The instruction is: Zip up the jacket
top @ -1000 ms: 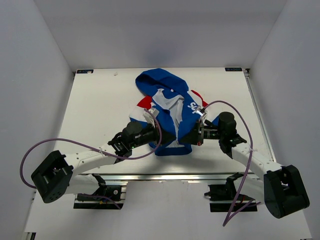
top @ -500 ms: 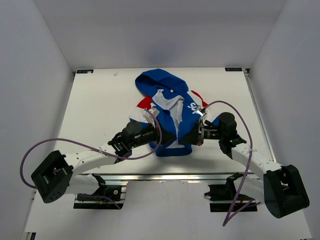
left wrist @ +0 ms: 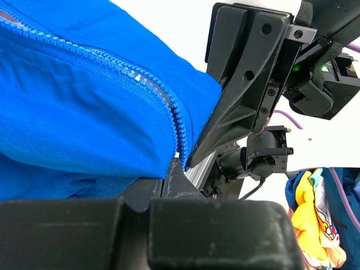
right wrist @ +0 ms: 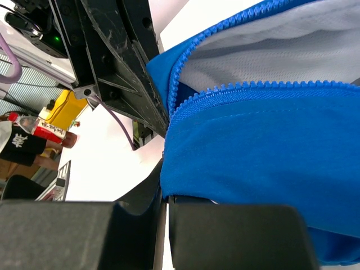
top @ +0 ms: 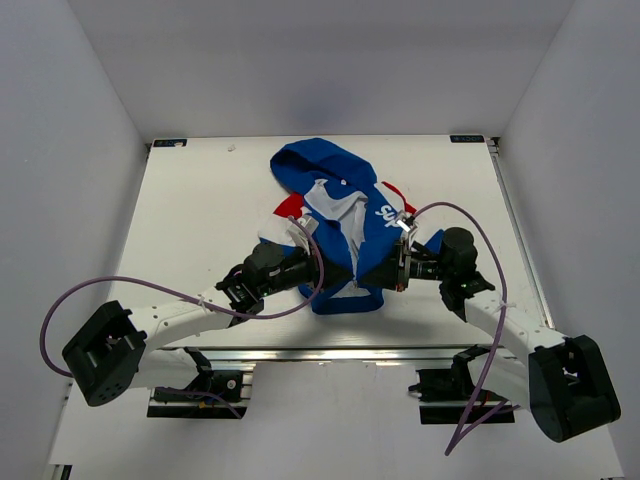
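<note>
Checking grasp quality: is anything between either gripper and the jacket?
Nothing visible. The left gripper and the right gripper are each shut directly on the jacket, pinching its blue bottom edge beside the zipper teeth.

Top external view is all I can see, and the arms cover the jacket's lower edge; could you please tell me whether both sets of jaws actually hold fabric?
Observer: Yes. In the left wrist view, the left jaws are shut on the jacket, right where the zipper teeth end.
Operator: Thank you, and the right side?
Observer: The right jaws are shut on blue fabric close beside a row of teeth.
Operator: Is the zipper closed there?
Observer: No. The right wrist view shows white lining between two separate rows of teeth.
</note>
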`<state>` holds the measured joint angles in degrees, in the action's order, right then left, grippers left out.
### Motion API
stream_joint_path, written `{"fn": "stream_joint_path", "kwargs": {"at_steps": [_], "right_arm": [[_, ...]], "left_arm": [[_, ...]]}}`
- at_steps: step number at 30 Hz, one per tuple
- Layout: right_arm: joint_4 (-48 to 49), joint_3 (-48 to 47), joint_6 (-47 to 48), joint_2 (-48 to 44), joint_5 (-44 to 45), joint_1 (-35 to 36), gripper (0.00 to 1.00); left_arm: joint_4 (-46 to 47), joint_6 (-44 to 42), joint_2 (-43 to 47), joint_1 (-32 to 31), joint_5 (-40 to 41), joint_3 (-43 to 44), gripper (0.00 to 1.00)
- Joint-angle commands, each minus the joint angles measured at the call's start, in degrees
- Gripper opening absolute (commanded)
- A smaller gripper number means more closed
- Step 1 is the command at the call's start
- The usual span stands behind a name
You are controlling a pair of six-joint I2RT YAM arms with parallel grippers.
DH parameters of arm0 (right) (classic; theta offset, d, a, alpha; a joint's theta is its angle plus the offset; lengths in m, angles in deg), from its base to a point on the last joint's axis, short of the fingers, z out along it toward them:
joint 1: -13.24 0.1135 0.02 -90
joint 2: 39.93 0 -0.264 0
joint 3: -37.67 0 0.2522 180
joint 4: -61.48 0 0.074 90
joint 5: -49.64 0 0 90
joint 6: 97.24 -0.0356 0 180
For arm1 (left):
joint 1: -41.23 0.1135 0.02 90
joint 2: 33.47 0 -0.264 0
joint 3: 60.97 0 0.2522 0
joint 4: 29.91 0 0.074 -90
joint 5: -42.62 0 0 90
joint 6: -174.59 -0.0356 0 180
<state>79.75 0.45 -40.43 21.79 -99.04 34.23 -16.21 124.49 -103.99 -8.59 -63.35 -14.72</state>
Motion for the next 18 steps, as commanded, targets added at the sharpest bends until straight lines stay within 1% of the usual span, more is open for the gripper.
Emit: {"fn": "stream_joint_path", "kwargs": {"at_steps": [1,5,14,18], "right_arm": [[4.44,0.26,-0.82,-1.42,-0.04,-0.51,0.00],[6.37,0.52,-2.23,-0.98,-0.39,-0.69,0.00],[6.38,0.52,-2.49,-0.19,-0.04,-0.78,0.00],[8.83,1.23,-3.72,-0.45,1.02,-0.87,0.00]], "left_arm": [[1.98,-0.17,1.18,0.16,-1.70,-0.06,0.00],[2.07,-0.17,1.35,0.16,-1.70,-0.15,0.00],[2.95,-0.17,1.26,0.16,-2.40,-0.32,0.00],[3.03,-0.26,0.74,0.16,-3.02,0.03,0.00]]}}
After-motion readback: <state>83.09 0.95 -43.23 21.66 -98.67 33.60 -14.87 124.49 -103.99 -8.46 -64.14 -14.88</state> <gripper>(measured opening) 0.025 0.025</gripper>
